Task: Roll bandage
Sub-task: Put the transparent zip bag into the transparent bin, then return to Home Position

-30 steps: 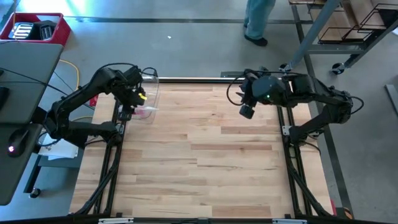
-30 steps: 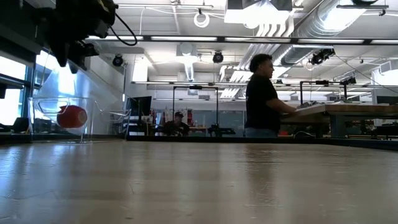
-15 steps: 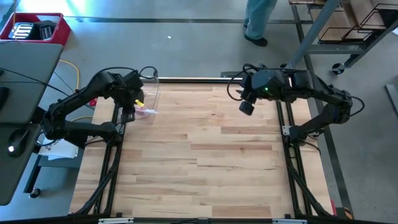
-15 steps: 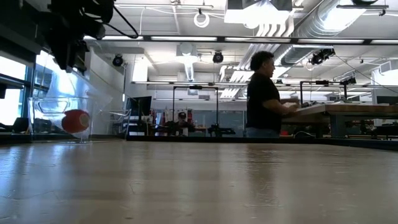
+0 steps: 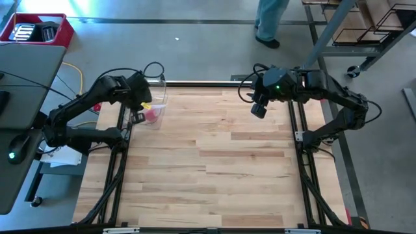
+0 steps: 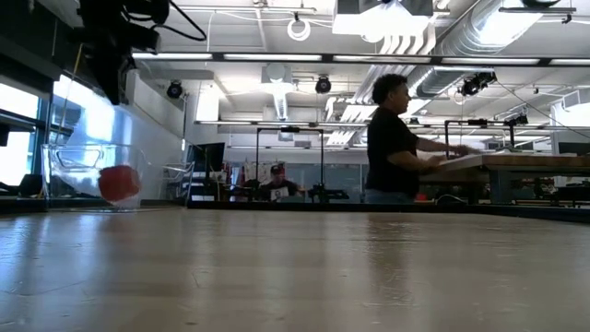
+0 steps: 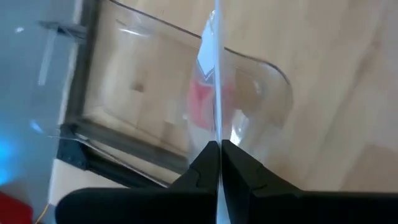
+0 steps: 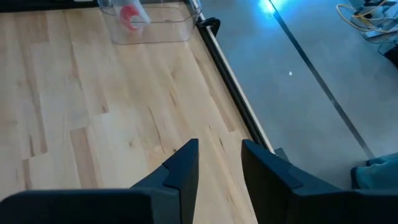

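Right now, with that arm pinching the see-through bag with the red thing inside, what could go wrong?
1. The left end effector grips only the thin upper edge of the clear bag, so the plastic may slip out if lifted.
2. The red bandage lies loose inside the bag; tipping could spill it, possibly off the nearby table edge.
3. The right end effector waits open, far from the bag, so it probably cannot steady it.

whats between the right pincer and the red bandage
Bare wooden table, then the clear plastic bag's wall, as the high view shows. The bandage sits inside it; the right pincer hangs over the table's far right.
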`<action>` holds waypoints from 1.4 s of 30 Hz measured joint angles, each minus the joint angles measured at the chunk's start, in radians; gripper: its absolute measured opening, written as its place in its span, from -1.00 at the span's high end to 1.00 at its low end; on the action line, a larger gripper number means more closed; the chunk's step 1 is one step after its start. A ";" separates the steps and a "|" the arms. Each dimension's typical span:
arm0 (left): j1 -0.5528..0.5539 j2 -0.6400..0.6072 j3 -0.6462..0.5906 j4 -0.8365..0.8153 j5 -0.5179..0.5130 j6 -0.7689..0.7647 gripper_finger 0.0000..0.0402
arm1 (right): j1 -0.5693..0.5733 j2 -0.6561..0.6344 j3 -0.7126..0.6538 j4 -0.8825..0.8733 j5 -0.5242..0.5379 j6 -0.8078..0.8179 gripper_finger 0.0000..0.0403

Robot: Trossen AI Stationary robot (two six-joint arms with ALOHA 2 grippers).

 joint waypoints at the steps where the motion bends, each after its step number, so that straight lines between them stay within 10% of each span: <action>1: 0.000 -0.013 -0.002 -0.017 0.016 0.016 0.99 | -0.003 0.000 0.000 0.000 0.000 0.000 0.44; 9: -0.017 -0.084 -0.134 -0.198 0.115 0.154 0.93 | -0.041 0.000 0.000 0.010 0.000 -0.019 0.44; 15: -0.022 -0.073 -0.181 -0.197 0.167 0.091 0.53 | -0.066 0.000 0.000 0.044 -0.026 -0.045 0.44; 28: -0.022 -0.078 0.053 -0.199 0.166 -0.104 -0.07 | -0.087 -0.004 0.000 0.047 -0.110 -0.097 0.44; 42: -0.021 -0.179 0.225 0.298 0.373 -0.511 0.12 | -0.392 -0.289 -0.051 0.003 -0.860 -0.104 0.44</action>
